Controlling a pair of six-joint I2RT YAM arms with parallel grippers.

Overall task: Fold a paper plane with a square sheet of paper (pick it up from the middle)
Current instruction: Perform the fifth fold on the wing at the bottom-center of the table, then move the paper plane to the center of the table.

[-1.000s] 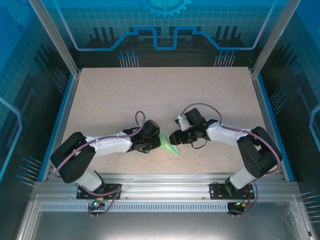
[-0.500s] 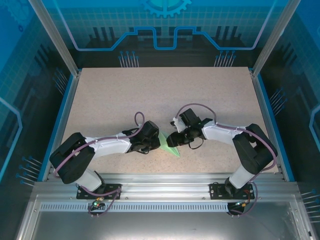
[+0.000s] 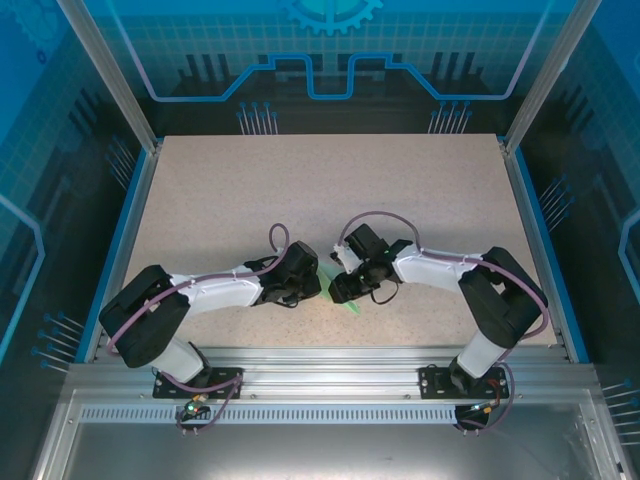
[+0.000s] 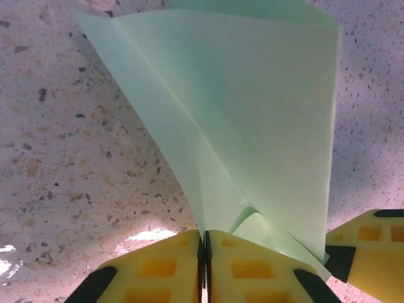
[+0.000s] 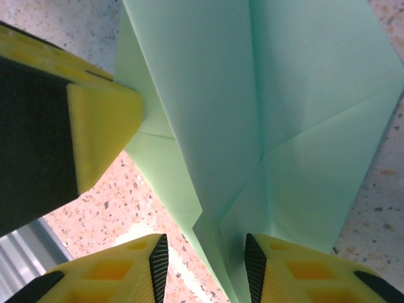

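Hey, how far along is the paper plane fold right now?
Well along. Done: the paper plane already shows several creases and layered flaps narrowing toward a point. In hand: the left gripper is shut on its narrow end, and the right gripper stands open around a folded edge. Left: probably pressing the last folds, then letting go.

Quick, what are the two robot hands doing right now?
Left gripper: shut on the paper.
Right gripper: open, straddling the paper.
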